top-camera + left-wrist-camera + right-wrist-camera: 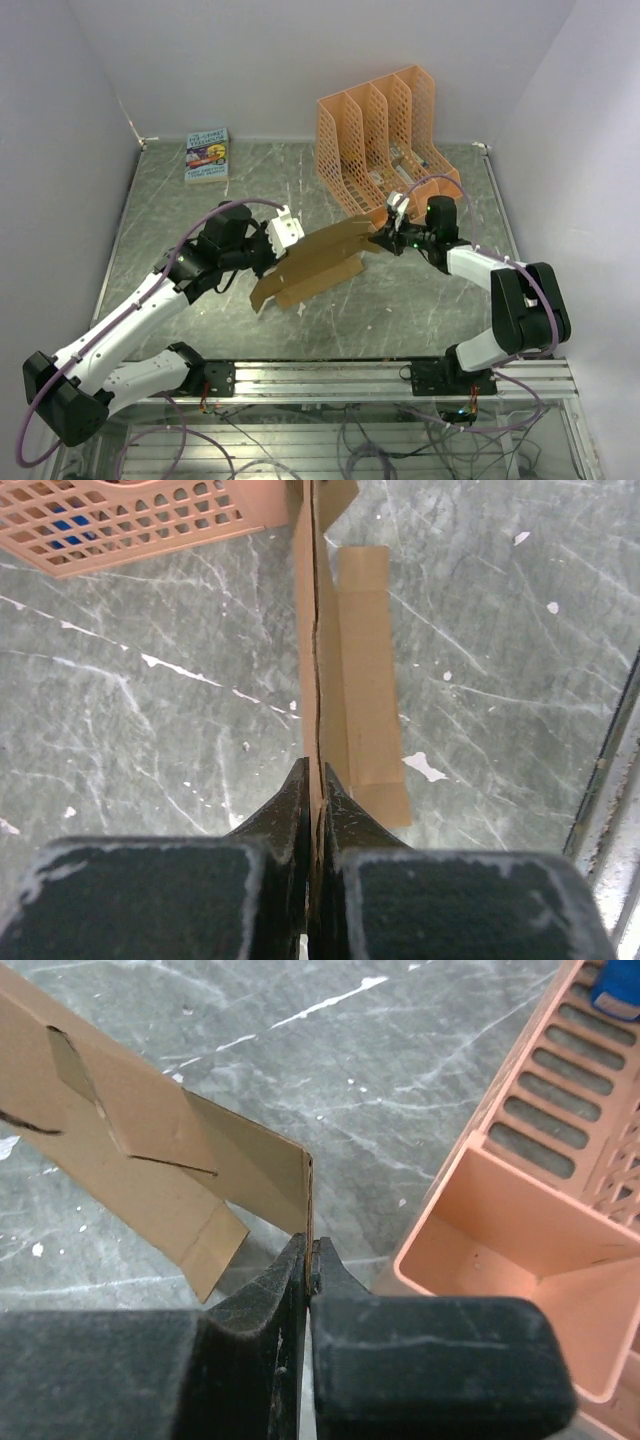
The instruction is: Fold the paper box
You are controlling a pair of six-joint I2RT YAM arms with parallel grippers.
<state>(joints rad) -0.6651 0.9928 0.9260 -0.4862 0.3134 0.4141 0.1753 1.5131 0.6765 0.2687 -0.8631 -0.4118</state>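
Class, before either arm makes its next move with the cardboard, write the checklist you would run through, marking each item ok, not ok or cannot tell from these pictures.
1. Left end effector shut on the paper box: ok.
2. Right end effector shut on the box's other end: ok.
3. Room between that end effector and the orange rack: not ok, the rack sits close beside it.
4. Lowest flap clear of the table: cannot tell.
5. Book well away from the work: ok.
6. Box folded into shape: not ok, its panels lie nearly flat.
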